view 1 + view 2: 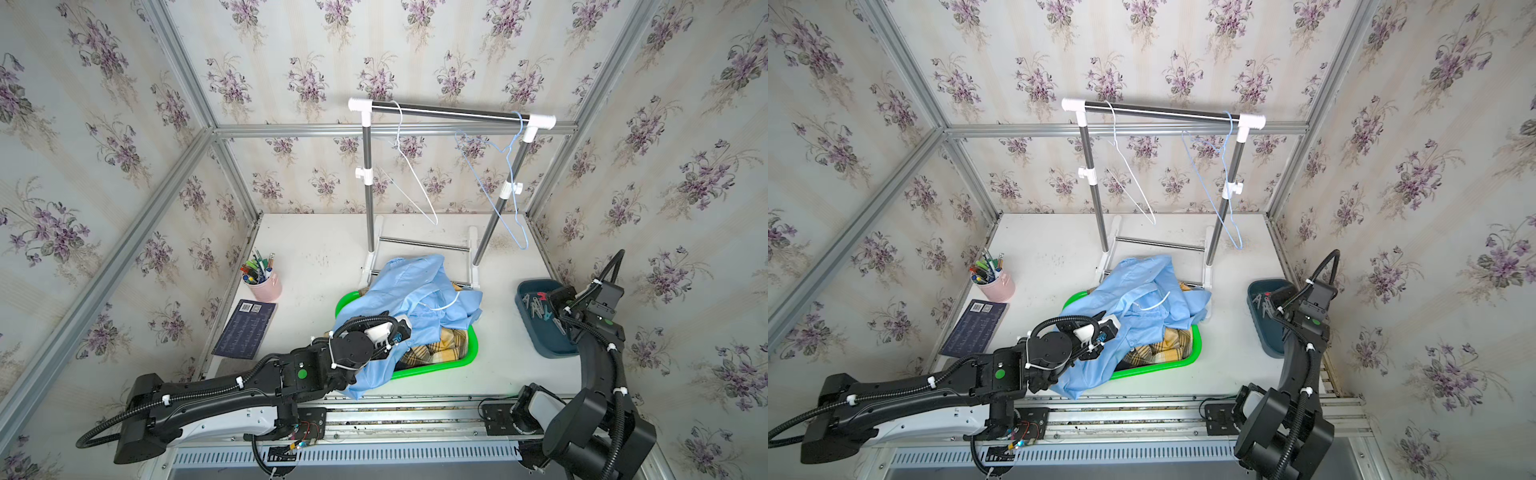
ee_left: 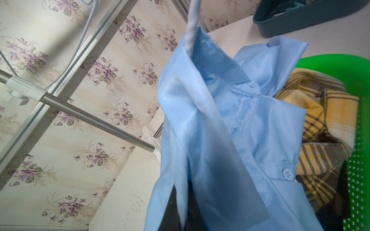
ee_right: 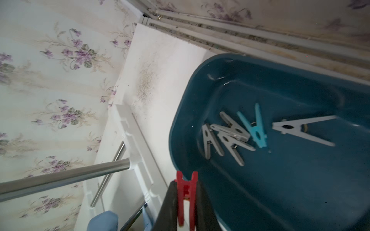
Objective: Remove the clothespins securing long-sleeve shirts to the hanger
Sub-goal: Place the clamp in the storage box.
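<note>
A light blue shirt (image 1: 411, 291) lies heaped over a yellow-and-brown plaid shirt (image 1: 451, 343) in a green basket (image 1: 436, 368). A white hanger (image 1: 445, 306) still sits in its collar. My left gripper (image 1: 401, 332) is shut on a fold of the blue shirt (image 2: 210, 124), whose cloth hides most of the jaws. My right gripper (image 3: 186, 186) is shut on a red clothespin (image 3: 186, 192) above the far part of a teal tray (image 3: 280, 200). Several grey-white clothespins (image 3: 226, 138) and a blue one (image 3: 258, 130) lie in the tray.
A clothes rack (image 1: 449, 110) stands at the back with a bare white hanger (image 1: 409, 174) and a bare blue hanger (image 1: 494, 183). A pink cup of pens (image 1: 264, 284) and a dark booklet (image 1: 245, 328) sit at the left.
</note>
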